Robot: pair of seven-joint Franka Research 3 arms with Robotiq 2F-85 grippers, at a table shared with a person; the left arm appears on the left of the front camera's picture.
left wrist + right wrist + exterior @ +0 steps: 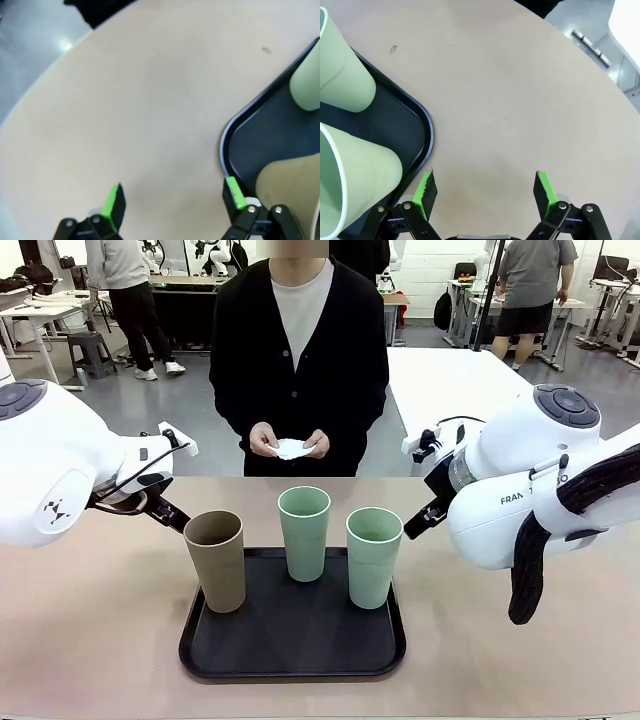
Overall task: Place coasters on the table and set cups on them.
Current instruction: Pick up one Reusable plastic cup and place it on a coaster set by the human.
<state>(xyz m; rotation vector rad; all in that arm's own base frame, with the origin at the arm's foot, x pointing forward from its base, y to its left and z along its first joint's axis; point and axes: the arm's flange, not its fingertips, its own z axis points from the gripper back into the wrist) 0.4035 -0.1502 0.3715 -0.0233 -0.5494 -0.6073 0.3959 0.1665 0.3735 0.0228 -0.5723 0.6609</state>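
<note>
While the left gripper was recorded over the bare table, its green-padded fingers were held apart with nothing between them. Just beside one finger, the rim of the black tray was noted, with the tan-brown cup stood upright on it.

Right gripper: fingers were spread and empty, above the table. The tray corner lay just beside one finger; a nearer mint-green cup and a farther mint-green cup were stood on the tray.

Well beyond both grippers, white coasters were held in a person's hands, apart from the cups.
</note>
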